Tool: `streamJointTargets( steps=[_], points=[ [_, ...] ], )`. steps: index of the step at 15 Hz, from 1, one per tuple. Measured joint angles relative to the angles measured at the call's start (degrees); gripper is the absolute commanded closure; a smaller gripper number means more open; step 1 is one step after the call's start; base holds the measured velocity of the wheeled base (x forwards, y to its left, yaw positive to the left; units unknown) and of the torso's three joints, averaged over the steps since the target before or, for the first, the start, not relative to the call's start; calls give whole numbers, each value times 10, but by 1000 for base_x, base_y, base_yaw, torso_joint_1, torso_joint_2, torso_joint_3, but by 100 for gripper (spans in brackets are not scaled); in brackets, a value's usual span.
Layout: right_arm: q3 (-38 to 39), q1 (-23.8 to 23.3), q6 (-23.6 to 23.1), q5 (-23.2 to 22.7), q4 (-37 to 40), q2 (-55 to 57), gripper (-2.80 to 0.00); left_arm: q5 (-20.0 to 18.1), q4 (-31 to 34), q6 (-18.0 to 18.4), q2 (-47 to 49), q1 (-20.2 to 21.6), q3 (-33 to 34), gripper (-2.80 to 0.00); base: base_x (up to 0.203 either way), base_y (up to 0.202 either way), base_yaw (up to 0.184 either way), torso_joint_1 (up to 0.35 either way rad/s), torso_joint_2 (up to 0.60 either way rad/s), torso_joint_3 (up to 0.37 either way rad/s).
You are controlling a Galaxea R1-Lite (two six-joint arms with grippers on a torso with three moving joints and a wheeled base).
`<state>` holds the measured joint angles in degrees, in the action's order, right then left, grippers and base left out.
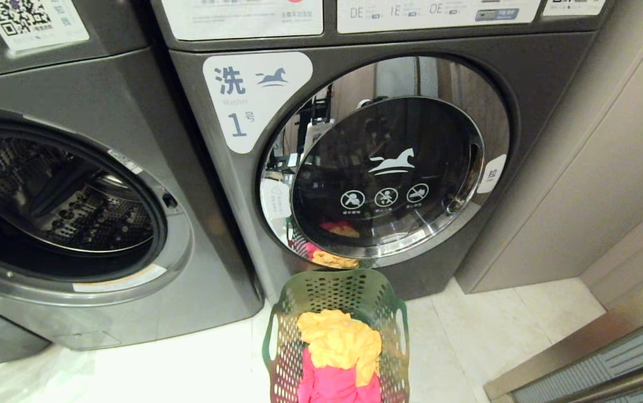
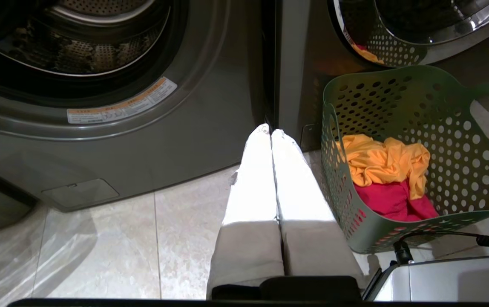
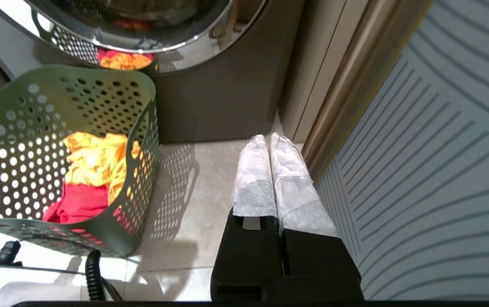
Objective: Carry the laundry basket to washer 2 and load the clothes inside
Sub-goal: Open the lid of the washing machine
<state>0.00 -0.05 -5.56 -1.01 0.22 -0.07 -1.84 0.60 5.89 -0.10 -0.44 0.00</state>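
Washers fill your head view: on the left, a grey front-loader [image 1: 75, 212] with its door open and the perforated drum bare to you; no numeral shows on it in these pictures. Just beside it, in the middle, stands the washer labelled 1 [image 1: 355, 168], its chrome-ringed glass door shut and mirroring the basket below. You cannot confirm from here which machine is washer 2.

Move your eye down the centre: the laundry basket [image 1: 380, 291] sits on the pale tiled floor [image 1: 495, 336], close in front of the shut door of the washer labelled 1. Inside it lie the clothes [image 1: 339, 347], a yellow-orange garment piled on top of a pink-red one.

Your left gripper [image 2: 271, 131] hangs above the floor just beside the basket, fingers pressed together, holding nothing. Your right gripper [image 3: 268, 137] hangs on the basket's other side, near a striped panel [image 3: 432, 170], fingers likewise together and empty.
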Motion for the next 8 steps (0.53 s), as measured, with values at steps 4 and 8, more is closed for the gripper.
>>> streamJointTargets(
  steps=[4, 8],
  points=[
    [0, 0, 0, 0, 0, 0, 0, -1, 0, 1, 0, 0, 0, 0, 0, 0, 0, 2, 2, 200],
    [0, 0, 1, 0, 0, 0, 0, -1, 0, 0, 0, 0, 0, 0, 0, 0, 0, 2, 1, 147]
  ],
)
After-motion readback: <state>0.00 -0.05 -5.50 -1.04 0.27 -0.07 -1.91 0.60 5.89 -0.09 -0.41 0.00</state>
